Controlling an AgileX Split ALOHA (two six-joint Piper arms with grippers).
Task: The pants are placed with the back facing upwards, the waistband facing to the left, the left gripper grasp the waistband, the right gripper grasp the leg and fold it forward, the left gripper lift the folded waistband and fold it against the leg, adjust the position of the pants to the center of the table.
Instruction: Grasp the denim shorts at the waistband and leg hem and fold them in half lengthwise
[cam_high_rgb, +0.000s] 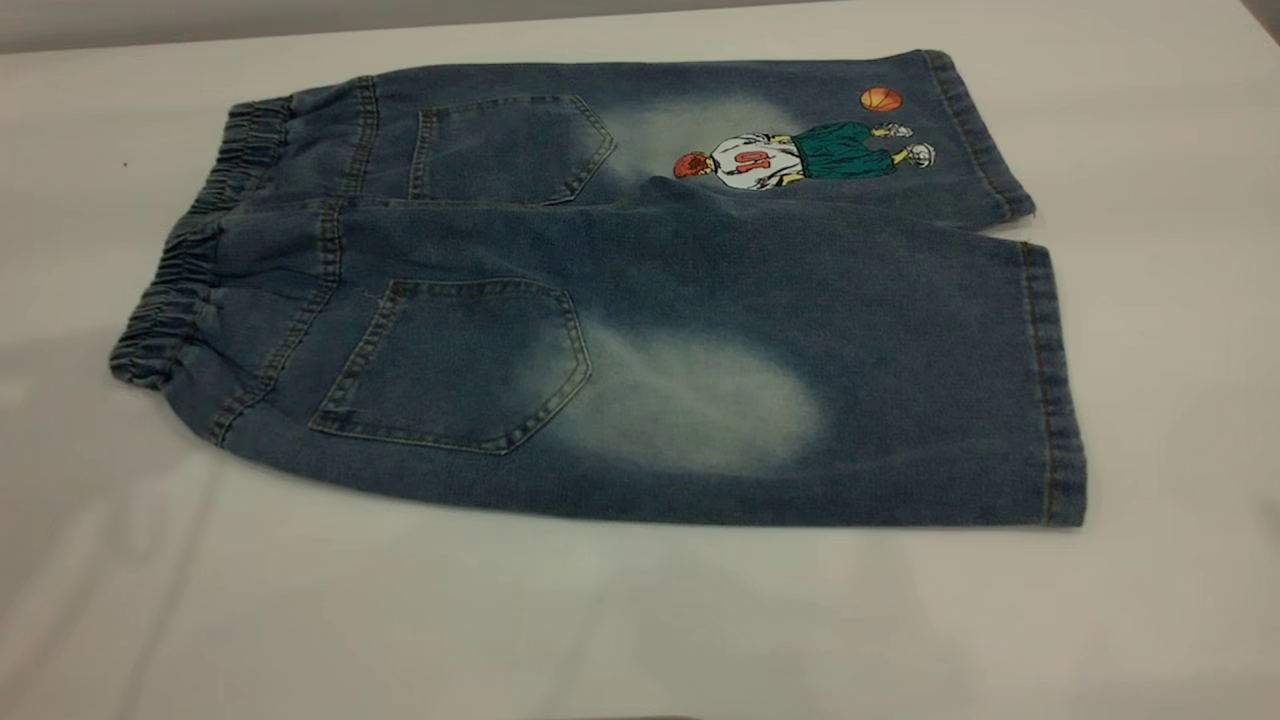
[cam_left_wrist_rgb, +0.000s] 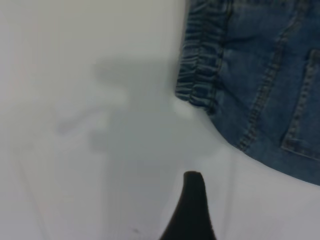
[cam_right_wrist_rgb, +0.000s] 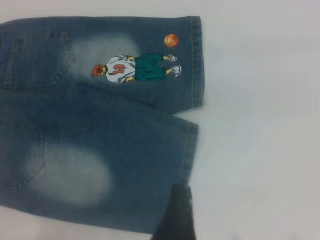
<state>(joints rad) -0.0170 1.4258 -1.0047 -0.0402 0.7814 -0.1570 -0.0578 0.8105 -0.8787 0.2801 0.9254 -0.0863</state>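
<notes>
One pair of pants lies flat on the desk, two back pockets up. The left tool hovers just off the waistband; the right tool overlaps the plain leg. Each shows one dark tip; I cannot tell their state.

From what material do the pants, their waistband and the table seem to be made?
The pants: washed blue denim, shown by pale faded patches and contrast stitching. The waistband: the same denim, tightly puckered, probably over elastic. The table: smooth white surface, faintly glossy; perhaps laminate, unclear.
</notes>
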